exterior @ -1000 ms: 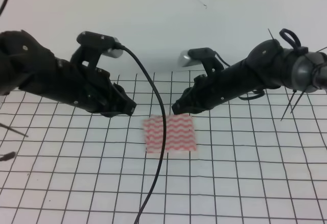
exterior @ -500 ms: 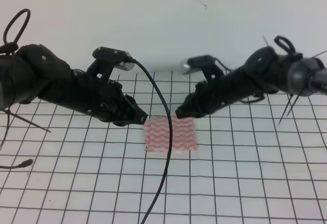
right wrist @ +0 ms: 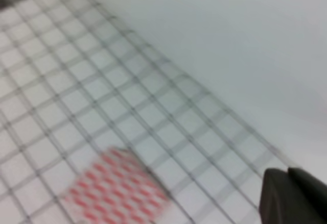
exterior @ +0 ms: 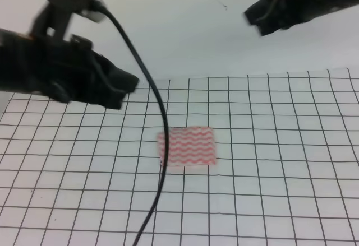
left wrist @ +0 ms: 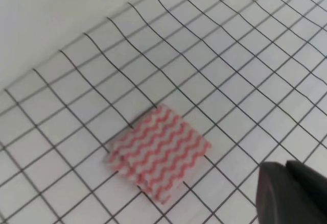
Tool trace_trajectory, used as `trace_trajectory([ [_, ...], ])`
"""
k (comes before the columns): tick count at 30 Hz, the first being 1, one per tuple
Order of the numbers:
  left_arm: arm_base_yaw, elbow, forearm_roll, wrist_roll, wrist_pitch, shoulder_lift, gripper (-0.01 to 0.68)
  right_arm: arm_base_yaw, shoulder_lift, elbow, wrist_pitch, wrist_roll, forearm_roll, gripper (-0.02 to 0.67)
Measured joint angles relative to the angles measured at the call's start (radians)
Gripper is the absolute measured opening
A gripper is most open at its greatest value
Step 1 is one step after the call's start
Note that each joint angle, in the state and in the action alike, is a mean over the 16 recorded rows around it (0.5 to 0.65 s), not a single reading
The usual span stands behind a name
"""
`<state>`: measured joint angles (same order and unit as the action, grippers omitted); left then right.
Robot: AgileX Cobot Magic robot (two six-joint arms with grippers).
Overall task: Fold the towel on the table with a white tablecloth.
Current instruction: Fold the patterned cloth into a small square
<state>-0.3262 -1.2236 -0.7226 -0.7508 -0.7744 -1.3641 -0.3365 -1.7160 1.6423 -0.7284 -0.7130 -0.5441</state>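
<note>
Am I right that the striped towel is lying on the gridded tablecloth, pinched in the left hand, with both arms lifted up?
Not quite. The towel lies free on the tablecloth; no hand touches it. The exterior high view shows the left hand and right hand both lifted well clear of it. The rest is right.

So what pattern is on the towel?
Pink-red and white wavy stripes on the towel; clearest in the left wrist view.

One towel (exterior: 187, 146), one table (exterior: 280, 173), two tools (both raised): left (exterior: 126, 83), right (exterior: 253, 16).
</note>
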Motion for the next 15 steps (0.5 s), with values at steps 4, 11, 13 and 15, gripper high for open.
trace_trajectory([
  [4, 0.000, 0.047, 0.050, 0.049, 0.054, 0.161, 0.001, 0.004, 0.164, -0.080, 0.022, 0.135, 0.165, 0.003],
  [11, 0.000, 0.219, 0.089, 0.106, 0.186, 0.438, 0.000, 0.000, 0.437, -0.368, 0.146, 0.277, 0.300, 0.003],
  [13, 0.000, 0.288, 0.077, 0.111, 0.228, 0.511, 0.000, -0.004, 0.515, -0.473, 0.197, 0.278, 0.299, 0.003],
  [15, 0.000, 0.363, 0.056, 0.114, 0.269, 0.580, 0.000, -0.008, 0.594, -0.582, 0.247, 0.269, 0.291, 0.003],
])
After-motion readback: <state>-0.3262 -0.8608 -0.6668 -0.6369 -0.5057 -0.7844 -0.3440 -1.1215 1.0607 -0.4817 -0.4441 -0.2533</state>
